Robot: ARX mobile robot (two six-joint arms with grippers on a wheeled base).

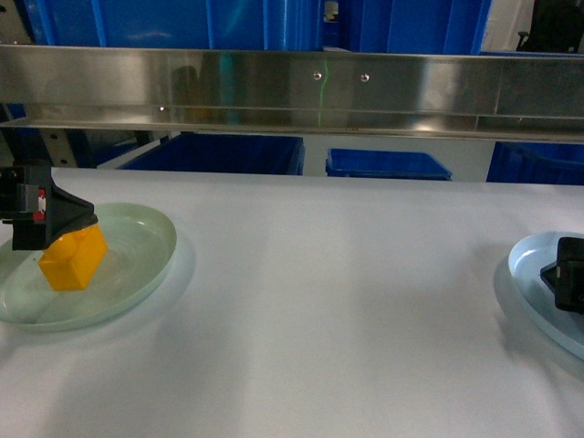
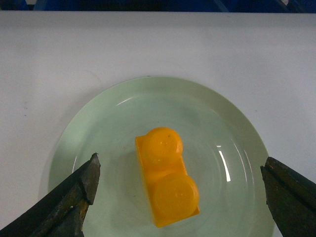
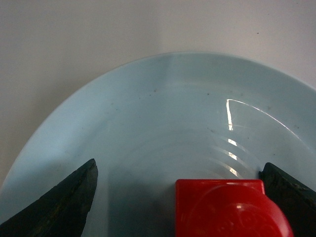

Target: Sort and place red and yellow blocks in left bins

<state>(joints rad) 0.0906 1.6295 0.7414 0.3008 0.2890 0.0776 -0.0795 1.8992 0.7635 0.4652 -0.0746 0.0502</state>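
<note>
The orange-yellow block (image 2: pixel 167 175), with two round studs on top, lies on a pale green plate (image 2: pixel 108 128). My left gripper (image 2: pixel 180 170) hangs open above it, one finger on each side and well apart from it. In the head view this block (image 1: pixel 73 258) shows just under the left gripper (image 1: pixel 50 228). The red block (image 3: pixel 227 210) rests on a light blue plate (image 3: pixel 148 123), between the open fingers of my right gripper (image 3: pixel 177 172) and close to the right-hand one. The right gripper (image 1: pixel 568 274) hides it in the head view. A large blue bin (image 1: pixel 219 152) stands beyond the table's far edge.
A steel rail (image 1: pixel 292 87) crosses the view above the table's far side. A shallower blue crate (image 1: pixel 388 164) sits behind it at the centre, with more blue crates (image 1: pixel 534 162) to the right. The white table (image 1: pixel 328 301) stretches between the green plate (image 1: pixel 137 265) and the blue plate (image 1: pixel 529 274).
</note>
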